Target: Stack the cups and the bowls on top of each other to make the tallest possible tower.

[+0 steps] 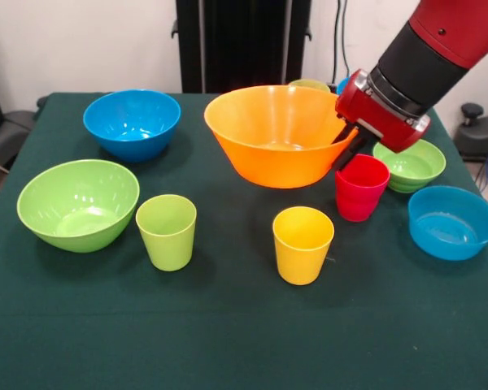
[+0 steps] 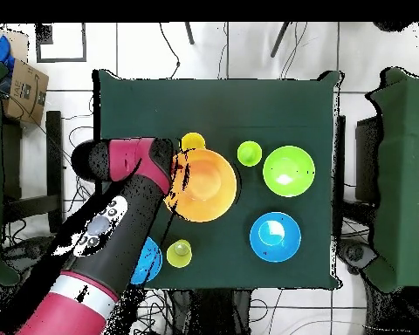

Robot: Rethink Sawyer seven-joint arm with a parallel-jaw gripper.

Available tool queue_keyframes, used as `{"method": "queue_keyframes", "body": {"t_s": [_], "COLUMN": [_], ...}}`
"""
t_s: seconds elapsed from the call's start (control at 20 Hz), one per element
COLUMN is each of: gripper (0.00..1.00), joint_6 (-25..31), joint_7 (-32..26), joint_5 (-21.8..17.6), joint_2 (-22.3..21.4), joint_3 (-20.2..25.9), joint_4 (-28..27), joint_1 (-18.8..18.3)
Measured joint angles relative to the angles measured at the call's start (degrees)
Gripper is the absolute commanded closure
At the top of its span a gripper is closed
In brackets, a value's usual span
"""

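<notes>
Cups and bowls (image 1: pixel 279 134) all sit unstacked on the desk (image 1: pixel 228 341) except the orange bowl; the tool (image 1: pixel 351 150) over the red cup (image 1: pixel 361 187) grips it.

We see matt dark green cloth covering the table (image 1: pixel 244 341). Above it, in the gripper, the large orange plastic bowl (image 1: pixel 276 134) is glossy and smooth. Left of this bowl, the blue plastic bowl (image 1: pixel 132 122) and lime green plastic bowl (image 1: pixel 77 203) shine alike. Right of it, the red plastic cup (image 1: pixel 360 187) looks smooth. The arm's red shell (image 1: pixel 464 24) appears glossy plastic.
</notes>
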Motion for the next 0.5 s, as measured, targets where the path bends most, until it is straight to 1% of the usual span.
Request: {"method": "queue_keyframes", "body": {"t_s": [0.25,0.5], "gripper": [1.00,1.00], "joint_6": [2.1,3.0], "joint_7": [0.0,0.0], "joint_5": [0.0,0.0], "joint_2": [0.0,0.0], "joint_3": [0.0,0.0], "joint_4": [-1.6,-2.8], "joint_1": [-0.4,-1.0]}}
